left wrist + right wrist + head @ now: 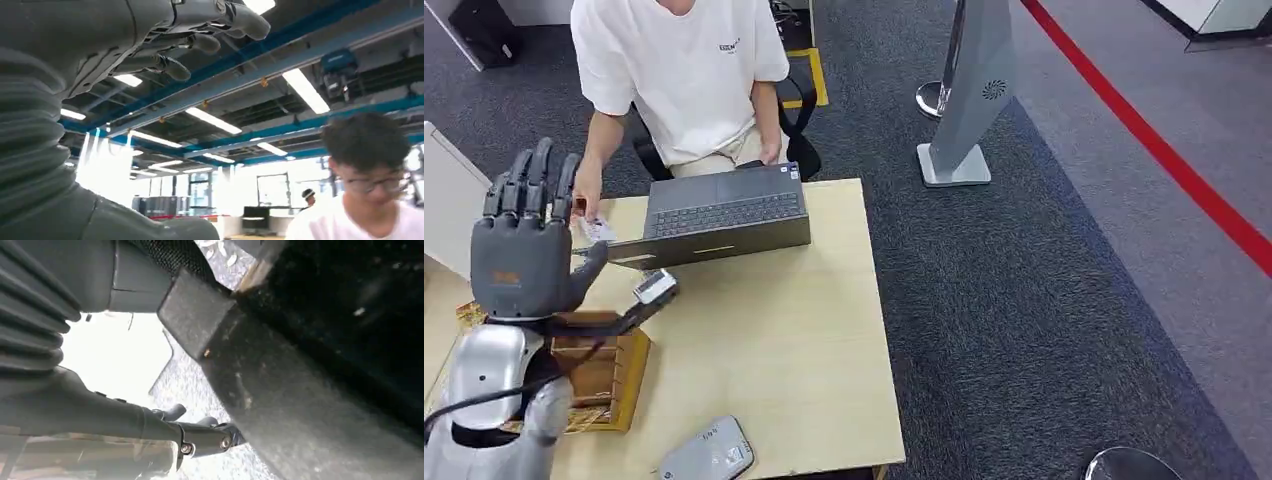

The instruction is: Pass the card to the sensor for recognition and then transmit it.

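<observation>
The robot's left hand (524,240) is raised above the left part of the wooden surface (774,340), its back toward the head camera, fingers straight and spread, holding nothing. In the left wrist view the same hand (165,35) reaches up against ceiling lights, fingers apart.

The card (596,229) lies at the far left of the surface, just beside the open laptop (724,215), under the fingers of a person's hand (587,190). The person (679,70), in a white T-shirt, sits behind the surface at the laptop.

A small grey camera on a dark stalk (654,288) is fixed to the left wrist, near the hand's thumb, in front of the laptop. A wooden box (604,375) sits at the left edge below it, and a grey flat device (709,452) lies at the near edge.

The right hand (195,432) shows in the right wrist view, hanging low over grey floor; whether its fingers are curled or apart I cannot tell.
</observation>
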You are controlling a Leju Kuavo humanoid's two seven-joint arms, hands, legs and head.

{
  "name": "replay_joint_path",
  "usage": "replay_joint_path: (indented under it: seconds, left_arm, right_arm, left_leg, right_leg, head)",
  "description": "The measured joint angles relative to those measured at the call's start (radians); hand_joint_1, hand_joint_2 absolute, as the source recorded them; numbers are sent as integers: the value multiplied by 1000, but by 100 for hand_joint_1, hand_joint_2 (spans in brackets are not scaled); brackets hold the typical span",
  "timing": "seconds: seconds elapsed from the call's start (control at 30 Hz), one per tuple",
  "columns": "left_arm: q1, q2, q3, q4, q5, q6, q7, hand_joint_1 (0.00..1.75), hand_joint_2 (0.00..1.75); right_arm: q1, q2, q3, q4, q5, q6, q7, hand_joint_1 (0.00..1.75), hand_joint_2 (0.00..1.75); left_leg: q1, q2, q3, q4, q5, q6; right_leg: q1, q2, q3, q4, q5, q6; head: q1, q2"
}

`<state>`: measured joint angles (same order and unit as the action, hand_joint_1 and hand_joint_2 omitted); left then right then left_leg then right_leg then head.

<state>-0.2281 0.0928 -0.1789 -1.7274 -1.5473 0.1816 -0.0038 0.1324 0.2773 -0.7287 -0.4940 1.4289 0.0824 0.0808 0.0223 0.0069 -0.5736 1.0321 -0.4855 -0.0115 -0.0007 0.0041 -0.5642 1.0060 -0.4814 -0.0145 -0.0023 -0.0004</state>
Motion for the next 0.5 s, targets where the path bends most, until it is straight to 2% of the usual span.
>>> replay_joint_path:
  seconds: [0.13, 0.23, 0.37, 0.5]
  left_arm:
    - [209, -14, 0, -198, 20, 49, -33, 0, 175]
    - [348, -14, -2, -281, 49, 99, -53, 0, 175]
    - [509, -2, -2, -322, 84, 144, -50, 0, 175]
    - [612, 11, -2, -322, 133, 137, -29, 0, 175]
  right_arm:
    - [41, 1, 82, -37, -167, -4, 79, 0, 0]
    - [88, 6, 169, -102, -298, 0, 143, 0, 0]
    - [145, 7, 271, -188, -412, -2, 188, 0, 0]
    - [168, 8, 324, -243, -439, -4, 199, 0, 0]
  left_leg:
    - [0, 0, 0, 0, -2, -1]
    - [0, 0, 0, 0, -3, 0]
    - [0, 0, 0, -1, -5, -1]
    - [0, -1, 0, -1, -5, -1]
  right_leg:
    - [0, 0, -1, 0, -3, 0]
    - [0, 0, -1, 0, -4, 0]
    - [0, 0, 0, 0, -6, -1]
    - [0, 0, 0, 0, -6, -1]
  head:
    - [-1, 0]
    - [-1, 0]
    - [-1, 0]
    - [-1, 0]
